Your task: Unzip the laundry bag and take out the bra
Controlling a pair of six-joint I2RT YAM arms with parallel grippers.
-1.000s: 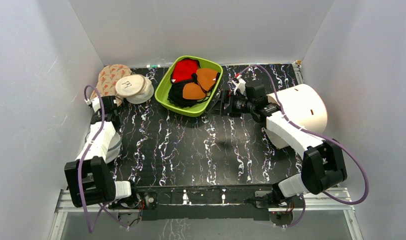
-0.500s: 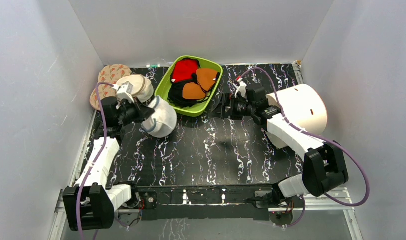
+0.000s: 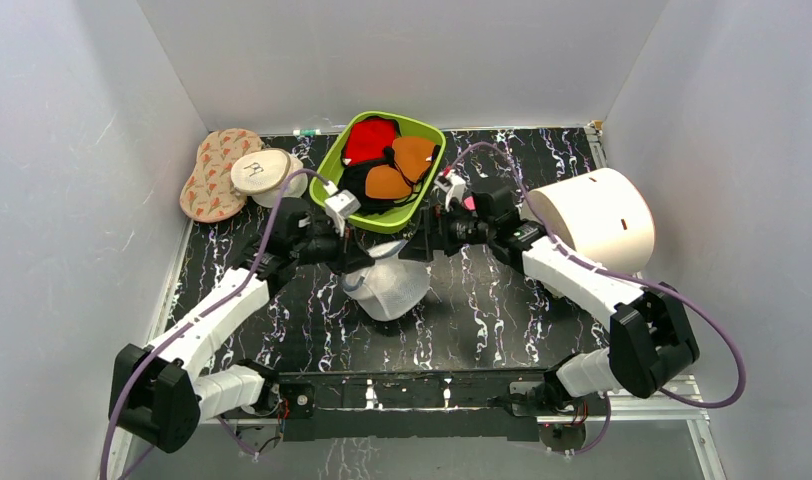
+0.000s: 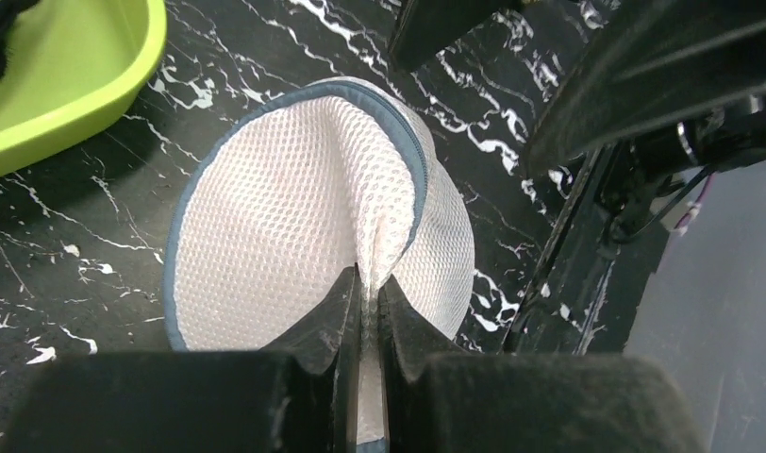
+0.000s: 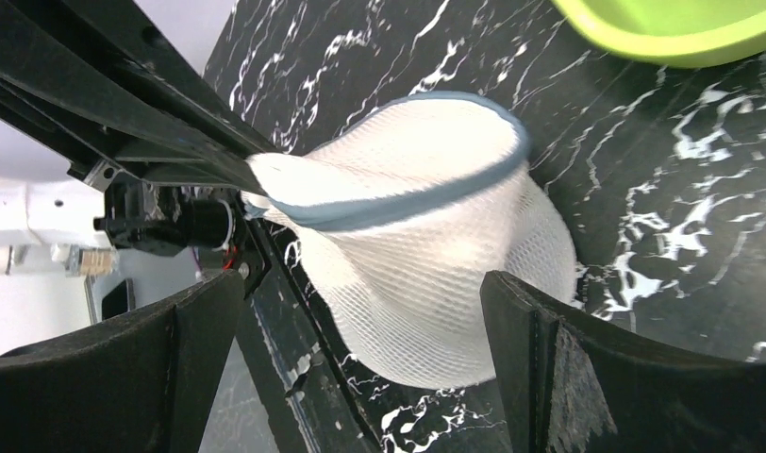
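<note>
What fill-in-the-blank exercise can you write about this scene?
1. The left gripper is ____ on a fold of the laundry bag.
2. The right gripper, beside that bag, is ____.
3. The bin holding the garments is ____ in colour.
Missing words: shut; open; green.

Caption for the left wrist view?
Left jaws pinch a fold of the white mesh laundry bag over the black marbled table, lime-green bin corner beside it.
</note>
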